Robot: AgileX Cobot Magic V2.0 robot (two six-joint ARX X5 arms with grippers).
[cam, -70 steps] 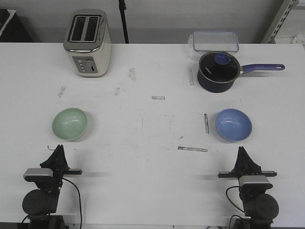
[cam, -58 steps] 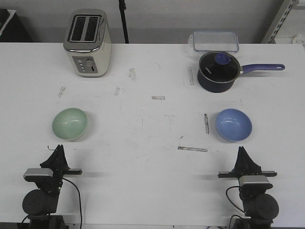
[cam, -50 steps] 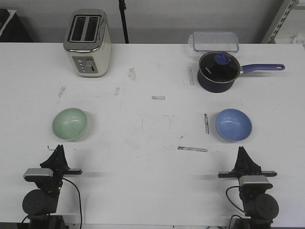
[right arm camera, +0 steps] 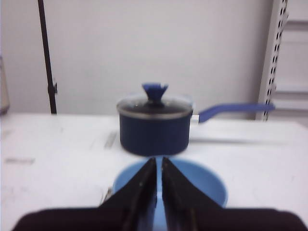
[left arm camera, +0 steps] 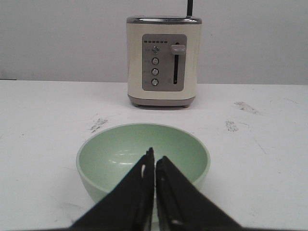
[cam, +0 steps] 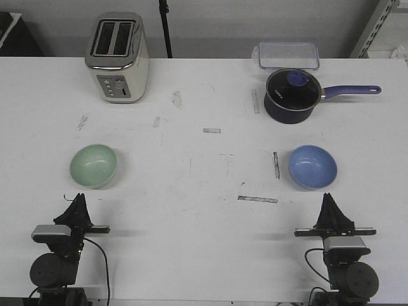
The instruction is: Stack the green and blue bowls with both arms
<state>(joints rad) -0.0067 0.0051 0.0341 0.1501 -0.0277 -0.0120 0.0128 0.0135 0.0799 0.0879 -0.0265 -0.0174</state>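
The pale green bowl [cam: 93,165] sits upright on the white table at the left; it also shows in the left wrist view [left arm camera: 115,151]. My left gripper [cam: 79,203] [left arm camera: 154,160] is shut and empty, a little nearer than the bowl. The light blue bowl [cam: 312,167] sits at the right and shows in the right wrist view [right arm camera: 202,180]. My right gripper [cam: 329,201] [right arm camera: 159,162] is shut and empty, just short of the blue bowl, pointing at it.
A cream toaster [cam: 117,57] stands at the back left. A dark navy saucepan [cam: 292,94] with a glass lid and purple handle stands at the back right, behind the blue bowl. A clear lidded box [cam: 288,55] lies behind the pan. Tape scraps [cam: 257,199] lie on the table.
My right arm has risen slightly. The left arm and both bowls have not moved.
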